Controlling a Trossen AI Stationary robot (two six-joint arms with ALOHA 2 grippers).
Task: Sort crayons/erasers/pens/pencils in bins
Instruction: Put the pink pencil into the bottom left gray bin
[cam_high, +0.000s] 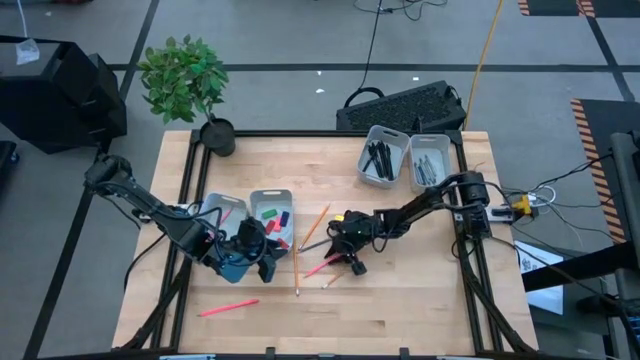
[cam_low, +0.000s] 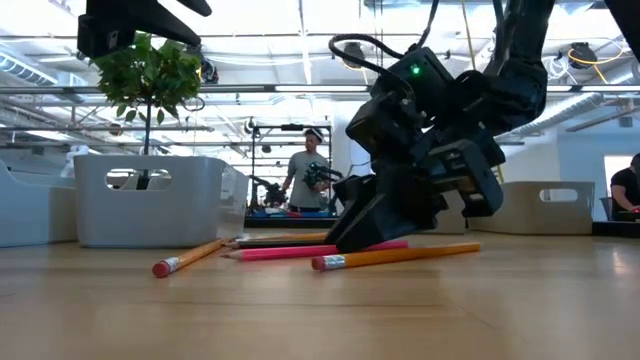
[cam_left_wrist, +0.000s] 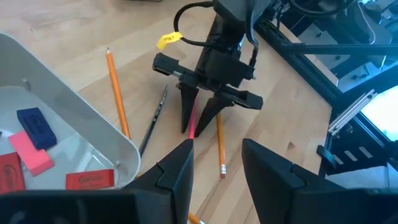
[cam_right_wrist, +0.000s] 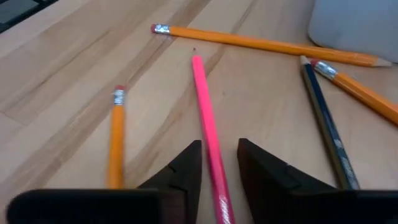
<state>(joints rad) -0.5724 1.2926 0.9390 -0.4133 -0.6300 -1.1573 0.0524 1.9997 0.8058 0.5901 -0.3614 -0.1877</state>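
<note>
- Pencils lie loose near the middle of the high view: a pink pencil (cam_right_wrist: 208, 134) runs between the right gripper's (cam_high: 352, 258) fingers (cam_right_wrist: 264, 168), which stand spread on either side of it with tips down at the table (cam_high: 420, 310).
- In the right wrist view an orange pencil with eraser end (cam_right_wrist: 116, 134) lies left of the pink one, a long orange pencil (cam_right_wrist: 261, 43) crosses the top of the frame, and a dark blue pencil (cam_right_wrist: 326, 127) lies at the right beside another orange one (cam_right_wrist: 357, 90).
- In the low view the right gripper (cam_low: 385, 225) stands at centre over the pink and orange pencils.
- The left gripper (cam_left_wrist: 214, 177) hovers at lower centre-left of the high view, just beside the left pair of bins; its fingers are spread and hold nothing.
- The eraser bin (cam_high: 270, 195) holds green and red erasers (cam_high: 270, 213); in the left wrist view, at lower left, blue, pink and red blocks show in it.
- A second pink pencil (cam_high: 228, 308) lies alone at lower left of the high view.
- The right pair of bins (cam_high: 408, 140), upper right of centre, holds dark pens (cam_high: 380, 160).
- A potted plant (cam_high: 185, 80) stands at the table's upper left; a black case lies past its top edge.
- A person (cam_low: 310, 175) stands in the room behind, centre of the low view.
</note>
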